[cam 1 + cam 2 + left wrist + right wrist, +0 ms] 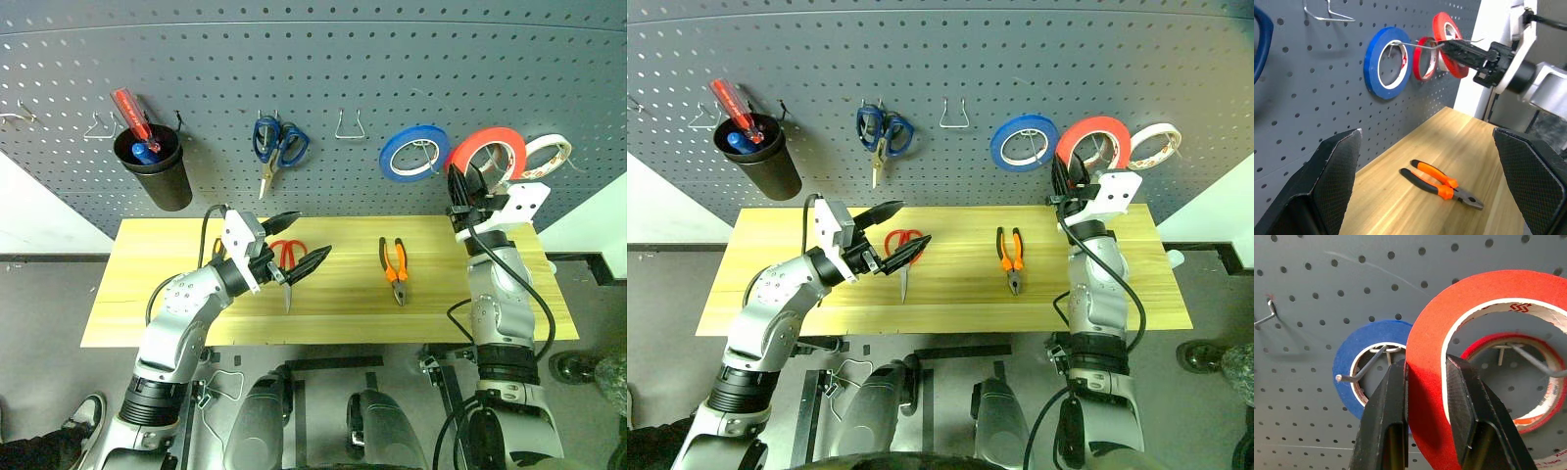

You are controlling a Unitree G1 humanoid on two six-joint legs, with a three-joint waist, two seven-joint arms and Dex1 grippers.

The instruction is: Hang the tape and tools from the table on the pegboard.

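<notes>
Grip: right gripper (pixel 1425 396) pinching red tape (pixel 483 149), my left (pixel 297 242) wide open, empty.
Tip: I'd slide its hollow over hook (pixel 1537 363) beyond jaws.

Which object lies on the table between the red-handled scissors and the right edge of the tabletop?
The pliers with orange-and-black handles lie flat on the table, to the right of the red-handled scissors. Both head views show this.

the right arm stretches up toward the pegboard (pixel 323 69), its end effector (pixel 1426 382) pinched tight on the red tape (pixel 1474 318). the left arm bends low before the pegboard, its end effector (pixel 299 240) spread wide and empty.
</notes>
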